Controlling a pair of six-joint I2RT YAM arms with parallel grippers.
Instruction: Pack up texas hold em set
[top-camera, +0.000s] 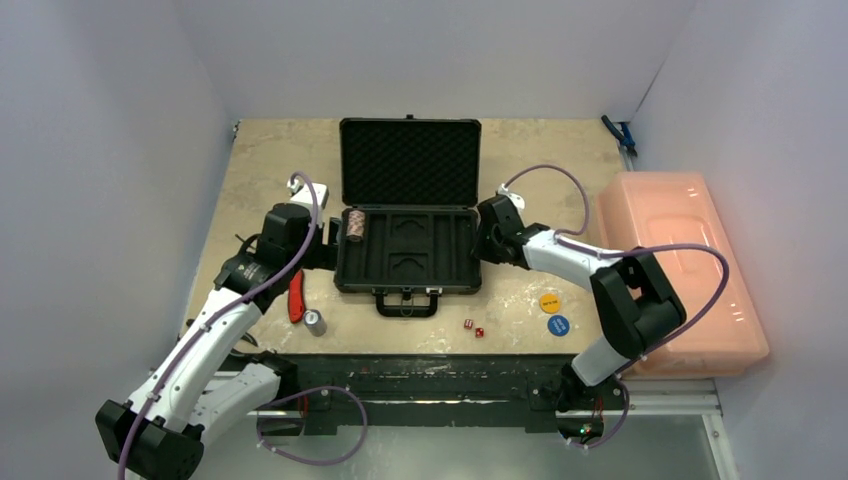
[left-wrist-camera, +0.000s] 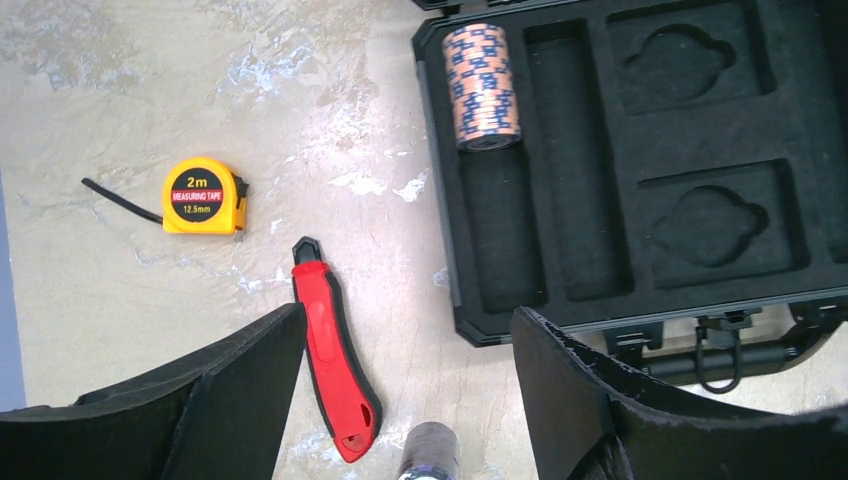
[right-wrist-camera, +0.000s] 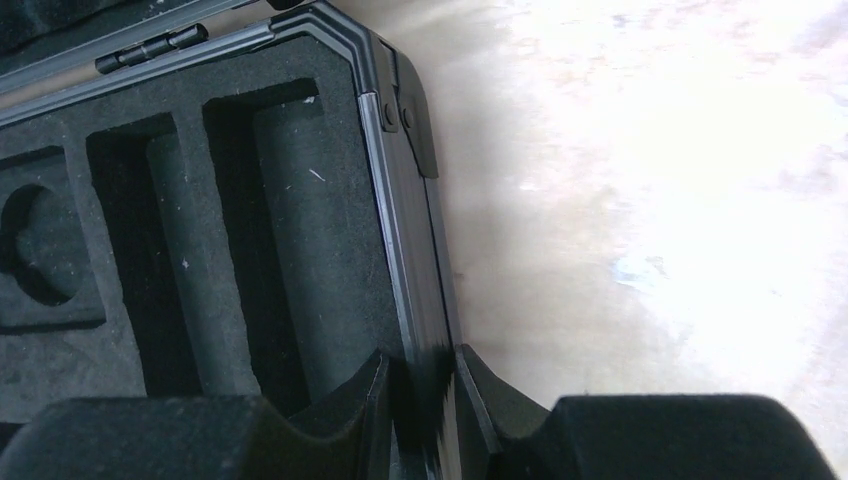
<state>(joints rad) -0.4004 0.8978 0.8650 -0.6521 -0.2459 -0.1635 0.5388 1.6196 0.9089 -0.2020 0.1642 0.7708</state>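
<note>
- Risk: the right gripper is clenched on the right wall of the briefcase. A pull or twist from there could drag the open case and roll the chip stack along its slot.
- Risk: the left gripper hangs released, jaws wide, above the knife and a loose stack lying just beside it. A careless descent could catch the knife, which is no part of the set.
- Risk: the dice are small and could slip from a pinch.
- Briefcase: at the centre of the table, lid upright. Its tray holds one chip stack at the far end of the leftmost slot. The other slots and both shaped recesses show bare foam.
- Outside the case: the yellow disc, blue disc and dice lie on the table, right of the handle. A tape measure lies to the left.
- Pink bin: at the right edge; nothing is made out inside.
</note>
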